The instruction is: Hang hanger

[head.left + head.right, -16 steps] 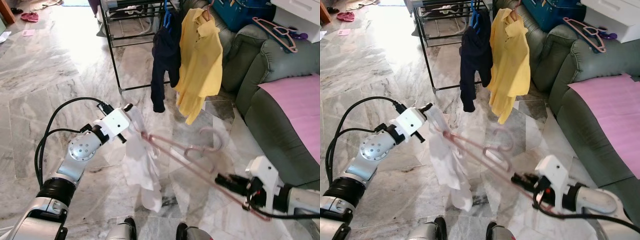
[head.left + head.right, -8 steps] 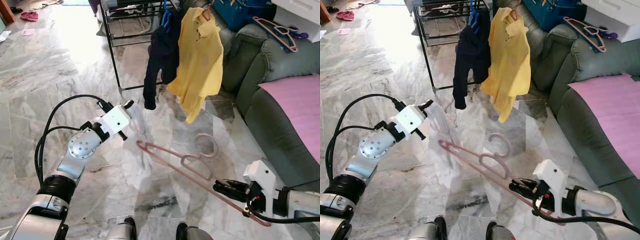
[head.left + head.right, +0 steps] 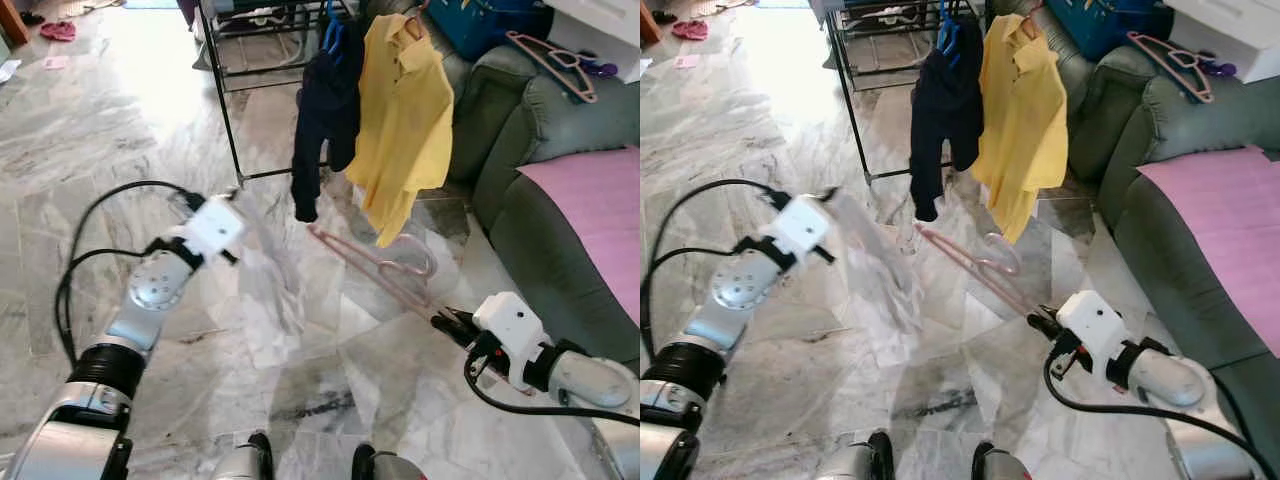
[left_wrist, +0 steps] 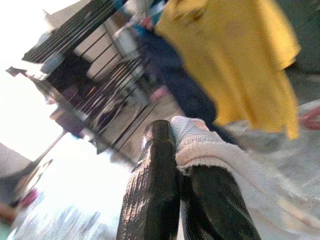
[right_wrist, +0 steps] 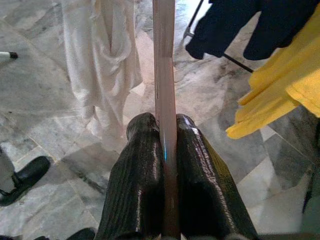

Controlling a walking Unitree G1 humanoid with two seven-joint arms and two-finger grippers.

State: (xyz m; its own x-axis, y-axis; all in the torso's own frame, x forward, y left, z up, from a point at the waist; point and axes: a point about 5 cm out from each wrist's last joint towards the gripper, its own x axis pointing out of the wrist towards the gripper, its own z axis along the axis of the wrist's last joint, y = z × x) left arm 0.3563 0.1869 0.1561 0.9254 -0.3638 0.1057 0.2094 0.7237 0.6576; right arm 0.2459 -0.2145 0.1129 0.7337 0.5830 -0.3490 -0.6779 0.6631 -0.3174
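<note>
The supporting surface is a grey-veined marble tile floor. The black metal drying rack stands on it, its lower bar resting on the tiles. To the right of the rack, the green sofa sits on the floor. Far to the left of the rack, a pink item and a sheet of paper lie on the tiles.

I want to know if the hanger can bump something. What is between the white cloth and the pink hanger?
Nothing: between the white cloth and the pink hanger, the eye views show bare marble floor.
</note>
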